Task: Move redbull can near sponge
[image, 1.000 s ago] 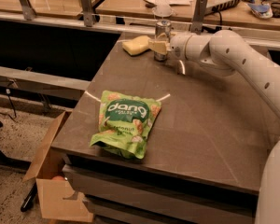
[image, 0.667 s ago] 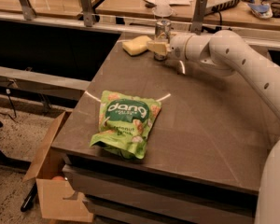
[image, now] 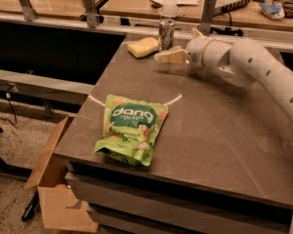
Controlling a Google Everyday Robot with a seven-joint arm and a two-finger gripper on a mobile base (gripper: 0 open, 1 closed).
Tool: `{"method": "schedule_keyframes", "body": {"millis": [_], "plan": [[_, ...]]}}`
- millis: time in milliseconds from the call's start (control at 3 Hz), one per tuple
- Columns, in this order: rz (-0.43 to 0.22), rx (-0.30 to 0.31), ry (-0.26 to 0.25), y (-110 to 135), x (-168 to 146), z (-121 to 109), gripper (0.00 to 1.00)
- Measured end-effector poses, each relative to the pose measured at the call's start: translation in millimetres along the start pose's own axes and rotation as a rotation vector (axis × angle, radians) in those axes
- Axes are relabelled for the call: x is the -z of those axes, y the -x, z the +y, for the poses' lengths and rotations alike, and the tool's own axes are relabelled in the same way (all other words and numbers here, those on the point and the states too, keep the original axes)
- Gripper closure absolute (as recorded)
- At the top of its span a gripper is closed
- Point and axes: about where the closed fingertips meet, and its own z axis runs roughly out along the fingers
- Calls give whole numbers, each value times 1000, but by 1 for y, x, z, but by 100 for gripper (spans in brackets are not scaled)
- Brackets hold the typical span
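White "dang" on the green snack bag (image: 132,128), end effector (image: 168,57) beside the redbull can (image: 166,31)

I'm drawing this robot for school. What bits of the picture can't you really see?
All in the camera view:
Redbull can: bottom hidden by the claw, which sits just in front of it, right of the sponge; touching or not, unclear.
Robot arm: cut off by the right edge.
Cardboard box: inside partly hidden by the table.
Green snack bag: small print too tiny to read.
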Motion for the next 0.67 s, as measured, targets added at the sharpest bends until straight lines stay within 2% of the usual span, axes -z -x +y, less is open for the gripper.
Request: {"method": "schedule_keyframes", "body": {"millis": [333, 667], "plan": [[52, 17, -82, -12, 79, -22, 0], [145, 20, -202, -23, 151, -48, 0]]}}
